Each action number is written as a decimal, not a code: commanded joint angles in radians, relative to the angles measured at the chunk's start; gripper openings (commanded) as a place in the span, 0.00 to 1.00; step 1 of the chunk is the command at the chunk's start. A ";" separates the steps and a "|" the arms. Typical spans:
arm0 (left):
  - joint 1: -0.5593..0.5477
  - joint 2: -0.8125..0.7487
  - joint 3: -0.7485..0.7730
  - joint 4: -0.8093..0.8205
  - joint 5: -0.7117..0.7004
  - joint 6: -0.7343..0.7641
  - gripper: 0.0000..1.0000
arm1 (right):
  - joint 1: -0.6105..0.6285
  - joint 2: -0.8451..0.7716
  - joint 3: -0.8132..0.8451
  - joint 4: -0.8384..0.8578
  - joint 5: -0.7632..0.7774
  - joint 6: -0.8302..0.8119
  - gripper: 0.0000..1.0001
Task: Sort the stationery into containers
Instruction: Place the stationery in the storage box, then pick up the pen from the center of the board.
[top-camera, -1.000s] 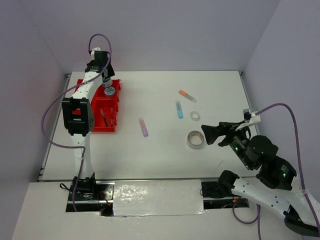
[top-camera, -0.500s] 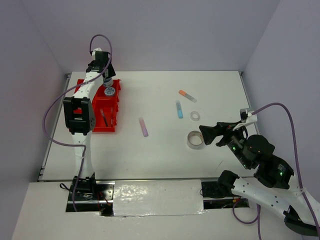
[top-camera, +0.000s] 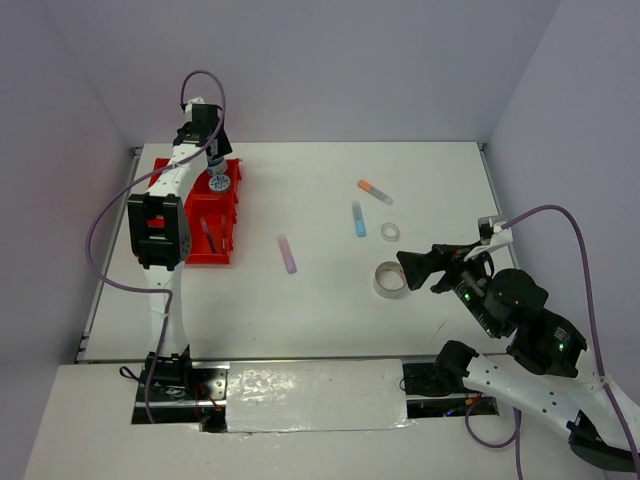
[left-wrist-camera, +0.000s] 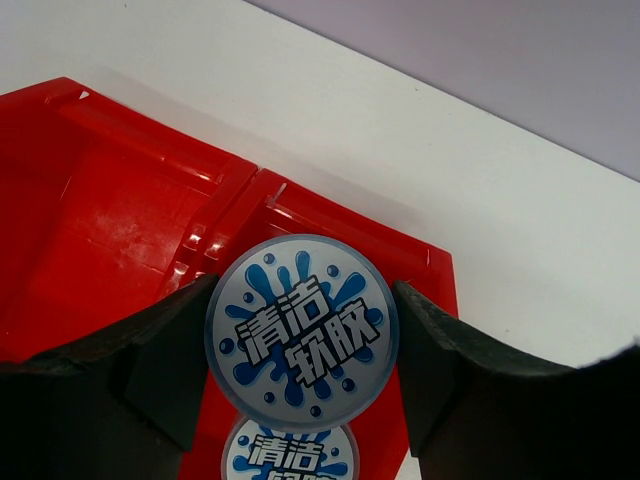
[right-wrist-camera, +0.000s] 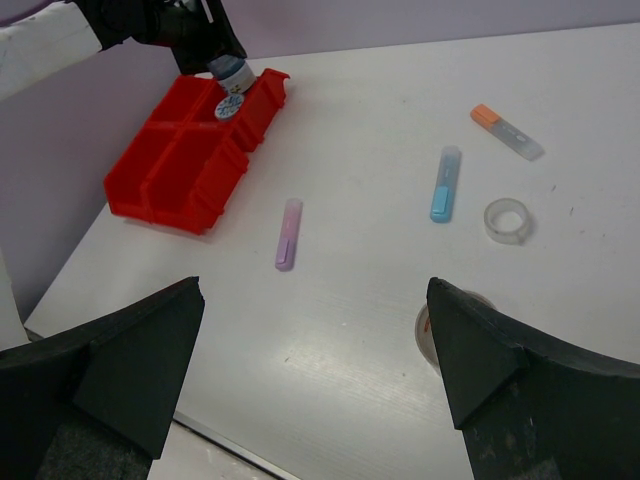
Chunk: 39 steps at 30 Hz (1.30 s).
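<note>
Top external view: a white table (top-camera: 320, 310) with two robot arms based at its near edge. A red tray (top-camera: 225, 250) with four square compartments sits at about 9 o'clock from the table's centre, close to the left edge.

The left arm reaches over the tray. Its left gripper (left-wrist-camera: 302, 300) is clamped on a round blue-lidded tub (left-wrist-camera: 301, 320), one dark finger against each side of the lid, which carries printed characters. The held tub hangs over the tray's far right compartment. A second matching tub (left-wrist-camera: 290, 455) lies in that compartment just to the near side of it. A thin pen (top-camera: 207, 235) lies in the near right compartment.

The other stationery lies loose on the table. A purple marker (top-camera: 287, 254) rests near the centre, toward 8 o'clock. A light-blue marker (top-camera: 358, 218) lies at about 2 o'clock, with an orange-capped marker (top-camera: 375, 191) just beyond it. A small clear tape roll (top-camera: 390, 232) sits at 3 o'clock, and a larger tape roll (top-camera: 391, 279) lies at 4 o'clock.

The right gripper (top-camera: 415, 268) hovers just right of the larger roll, its fingers spread wide with nothing between them.
</note>
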 joint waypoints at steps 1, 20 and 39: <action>0.005 0.004 0.006 0.030 -0.027 0.000 0.41 | -0.002 0.003 -0.012 0.048 -0.001 -0.012 1.00; -0.088 -0.186 -0.029 -0.079 -0.027 -0.050 0.99 | -0.002 0.066 -0.026 0.074 0.016 -0.009 1.00; -0.550 -0.385 -0.646 -0.116 -0.101 -0.431 0.91 | -0.085 0.399 0.045 0.014 -0.100 0.007 1.00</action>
